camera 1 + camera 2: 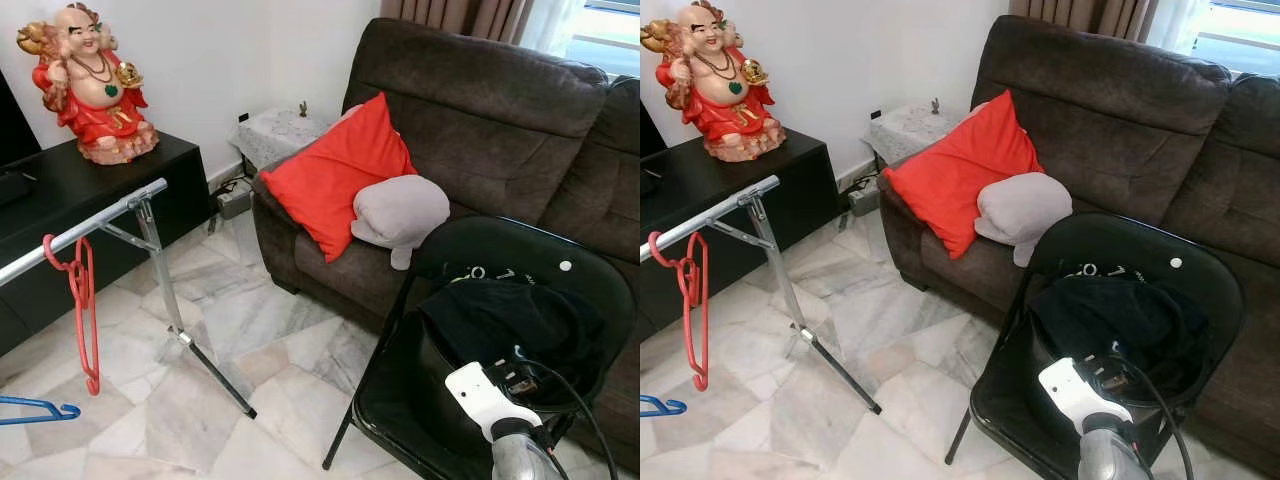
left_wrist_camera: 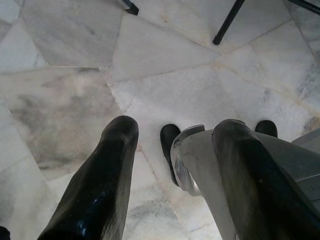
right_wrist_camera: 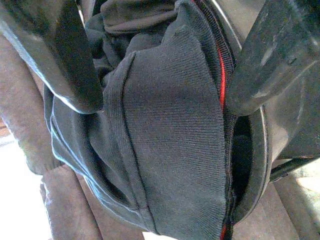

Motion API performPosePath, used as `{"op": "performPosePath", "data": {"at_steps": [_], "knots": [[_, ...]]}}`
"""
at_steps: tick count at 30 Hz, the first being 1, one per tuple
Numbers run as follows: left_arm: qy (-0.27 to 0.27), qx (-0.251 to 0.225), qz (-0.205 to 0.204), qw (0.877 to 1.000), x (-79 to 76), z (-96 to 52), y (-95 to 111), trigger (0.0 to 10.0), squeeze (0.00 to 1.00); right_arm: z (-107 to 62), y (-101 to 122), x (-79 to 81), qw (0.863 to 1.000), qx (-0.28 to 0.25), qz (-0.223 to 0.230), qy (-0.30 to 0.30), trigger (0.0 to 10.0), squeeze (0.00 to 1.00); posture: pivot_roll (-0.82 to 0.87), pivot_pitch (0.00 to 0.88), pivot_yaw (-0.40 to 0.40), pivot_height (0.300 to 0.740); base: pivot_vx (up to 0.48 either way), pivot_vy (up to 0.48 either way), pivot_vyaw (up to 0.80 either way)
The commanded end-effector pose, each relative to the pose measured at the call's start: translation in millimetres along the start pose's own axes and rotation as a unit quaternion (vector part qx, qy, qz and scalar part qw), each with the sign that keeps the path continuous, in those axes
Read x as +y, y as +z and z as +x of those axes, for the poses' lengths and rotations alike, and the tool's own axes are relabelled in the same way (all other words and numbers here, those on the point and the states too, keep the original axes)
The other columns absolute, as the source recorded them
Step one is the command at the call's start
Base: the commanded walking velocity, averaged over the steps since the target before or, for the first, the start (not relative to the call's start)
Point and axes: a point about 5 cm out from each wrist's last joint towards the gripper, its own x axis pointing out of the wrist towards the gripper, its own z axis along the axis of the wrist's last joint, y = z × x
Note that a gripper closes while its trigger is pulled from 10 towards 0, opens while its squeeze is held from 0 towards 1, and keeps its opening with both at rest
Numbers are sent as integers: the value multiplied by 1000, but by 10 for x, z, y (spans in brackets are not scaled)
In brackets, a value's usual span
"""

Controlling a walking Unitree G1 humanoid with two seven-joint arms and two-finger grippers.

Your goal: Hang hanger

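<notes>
Here, at the far left, a blue hanger (image 1: 38, 409) is seen low over the marble floor (image 1: 190, 400), and just above it a red hanger (image 1: 82, 300) is hooked on the silver rail of a clothes rack (image 1: 90, 226), hanging down freely. Behind the rack, a red-robed figurine (image 1: 88, 82) is set on a black cabinet (image 1: 95, 185). Further along, a red cushion (image 1: 335, 172) and a grey cushion (image 1: 400, 210) are propped on the brown sofa (image 1: 480, 120). At the right, a black folding chair (image 1: 400, 400) is placed before the sofa, with a dark garment (image 1: 510, 320) heaped in a black tub on its seat. The right gripper (image 3: 160, 60) is held over that garment, its fingers spread wide on either side of a fold with a red seam, nothing being clamped. The left gripper (image 2: 170, 165) is pointed down at the floor, its fingers parted with nothing between them.
</notes>
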Motion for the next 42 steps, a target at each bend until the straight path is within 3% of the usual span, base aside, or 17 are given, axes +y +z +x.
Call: {"op": "performPosePath", "data": {"at_steps": [1,2,14,20,26,29,34,42], "knots": [[1,17,-5,1000,-5,-21,-75,10000,0,16,-14,-11,1000,-1,-17,1,8863,0,98,32,-16,740,0,0,0],[0,17,-5,1000,-11,-19,-74,10000,0,23,-41,-37,1000,7,-18,-9,10000,0,98,32,-16,740,0,0,0],[1,17,-4,1000,2,-23,-74,10000,0,15,-19,-157,998,-2,-22,-59,10000,0,98,33,-14,740,0,0,0],[0,17,-4,1000,3,-25,-78,10000,0,-5,80,-323,992,-38,-21,-122,10000,0,96,34,-14,740,0,0,0],[-1,21,-3,1000,-12,-28,-96,10000,0,-28,141,-359,989,-57,-11,-138,10000,0,96,34,-14,740,0,0,0],[-1,23,-4,1000,-13,-30,-104,10000,0,-31,111,-302,991,-48,-8,-124,10000,0,94,36,-16,740,0,0,0],[-1,24,-4,1000,-6,-35,-113,10000,0,-24,122,-87,998,-55,10,-43,10000,0,96,38,-14,740,0,0,0],[0,24,-4,1000,7,-41,-116,10000,0,1,119,-34,999,-50,12,-18,10000,0,96,39,-15,740,0,0,0]]}}
